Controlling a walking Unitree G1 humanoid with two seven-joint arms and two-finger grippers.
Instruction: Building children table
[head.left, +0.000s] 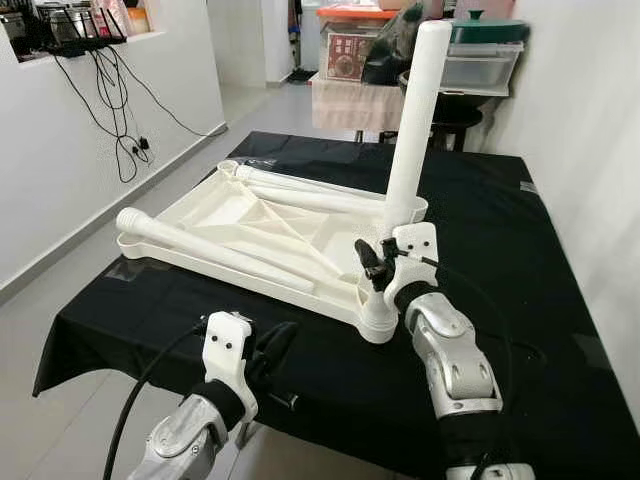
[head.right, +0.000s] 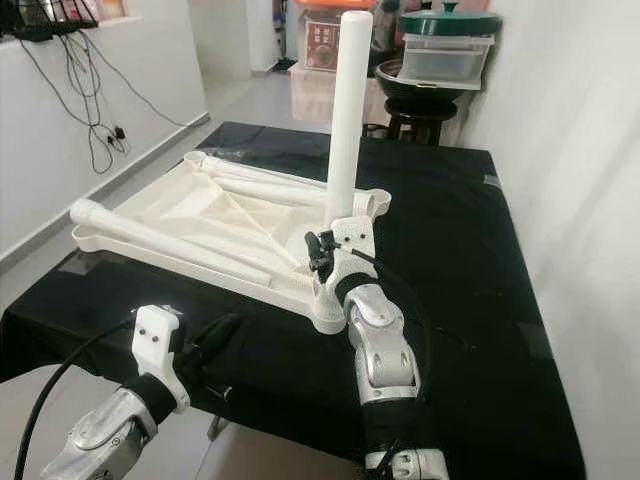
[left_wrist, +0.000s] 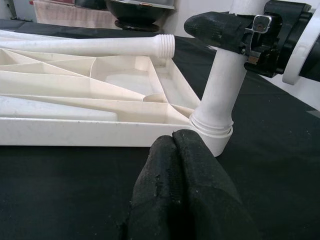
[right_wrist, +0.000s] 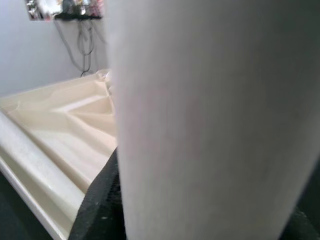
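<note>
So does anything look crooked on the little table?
Yes, a bit: the standing leg, held low by the right gripper, leans slightly in its corner socket. Other legs lie loose on the upside-down tabletop.

White walls on both sides, pale grey floor (head.left: 60, 300). The worktop (head.left: 500, 230) has a black cloth over it. Black cables (head.left: 110, 90) dangle down the left wall from a ledge. Past the worktop's far edge there's a black stool (head.right: 430, 115) and stacked plastic storage boxes (head.left: 480, 60), one with a green lid.
</note>
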